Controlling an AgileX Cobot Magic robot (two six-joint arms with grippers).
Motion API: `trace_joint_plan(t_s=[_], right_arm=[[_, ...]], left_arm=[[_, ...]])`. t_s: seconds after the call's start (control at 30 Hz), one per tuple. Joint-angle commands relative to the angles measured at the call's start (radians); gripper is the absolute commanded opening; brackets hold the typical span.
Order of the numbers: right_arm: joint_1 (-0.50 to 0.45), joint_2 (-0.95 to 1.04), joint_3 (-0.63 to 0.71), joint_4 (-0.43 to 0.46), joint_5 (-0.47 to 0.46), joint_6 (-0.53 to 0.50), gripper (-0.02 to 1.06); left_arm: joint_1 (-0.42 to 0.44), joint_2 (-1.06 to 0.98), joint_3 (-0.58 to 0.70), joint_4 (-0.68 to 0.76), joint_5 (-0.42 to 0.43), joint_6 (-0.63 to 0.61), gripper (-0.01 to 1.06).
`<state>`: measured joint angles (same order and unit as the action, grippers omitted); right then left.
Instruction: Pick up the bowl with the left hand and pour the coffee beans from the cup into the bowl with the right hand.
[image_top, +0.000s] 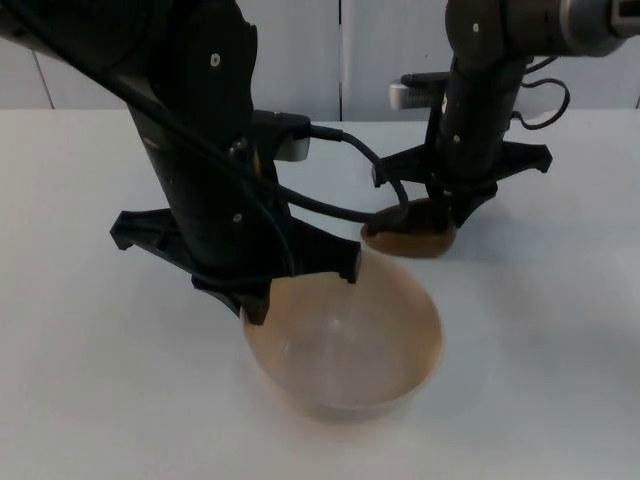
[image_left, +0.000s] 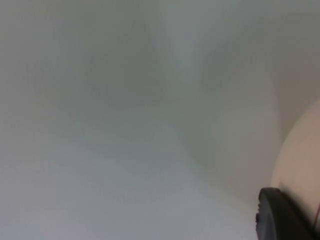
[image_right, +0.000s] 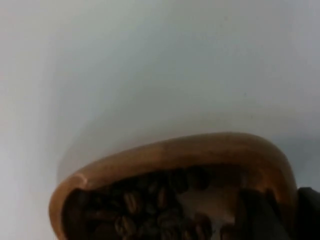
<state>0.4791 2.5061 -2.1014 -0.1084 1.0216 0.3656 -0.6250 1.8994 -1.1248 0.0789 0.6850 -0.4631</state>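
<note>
bowl: a pale tan bowl (image_top: 345, 345) sits near the front edge of the white table (image_top: 80, 380), about in the middle. its inside looks bare. one bit of its pale side (image_left: 305, 160) shows in the left wrist view.

left gripper: the left gripper (image_top: 252, 305) is down at the bowl's back left rim. one black fingertip (image_left: 280, 215) is right next to the bowl's side. the fingers are shut at the rim.

cup: a brown wooden cup (image_top: 410, 235) is just behind the bowl, a little to the right, about mid table. it does not touch the bowl.

coffee beans: dark coffee beans (image_right: 145, 205) lie inside the cup (image_right: 190, 150), seen in the right wrist view.

right gripper: the right gripper (image_top: 455, 212) is at the cup's right side. a dark finger (image_right: 260, 215) reaches inside the cup's rim, so it looks like it is holding the cup by its wall.

wall: a grey wall (image_top: 340, 50) stands at the back edge of the table.
</note>
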Motion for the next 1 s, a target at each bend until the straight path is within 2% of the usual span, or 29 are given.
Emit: trace_joint_plan(t_s=[0.0, 0.23, 0.6, 0.97], right_arm=[[0.004, -0.030, 0.003, -0.021, 0.019, -0.029, 0.00], [0.004, -0.105, 0.003, -0.048, 0.098, -0.097, 0.00], [0.004, -0.231, 0.003, -0.044, 0.130, -0.161, 0.00], [0.004, -0.363, 0.003, 0.007, 0.199, -0.243, 0.00]], left_arm=[[-0.003, 0.000, 0.004, -0.011, -0.016, -0.006, 0.00], [-0.003, 0.000, 0.004, -0.011, -0.018, -0.006, 0.00], [-0.003, 0.000, 0.004, -0.008, -0.016, -0.006, 0.00], [-0.003, 0.000, 0.004, 0.001, -0.010, -0.006, 0.00]])
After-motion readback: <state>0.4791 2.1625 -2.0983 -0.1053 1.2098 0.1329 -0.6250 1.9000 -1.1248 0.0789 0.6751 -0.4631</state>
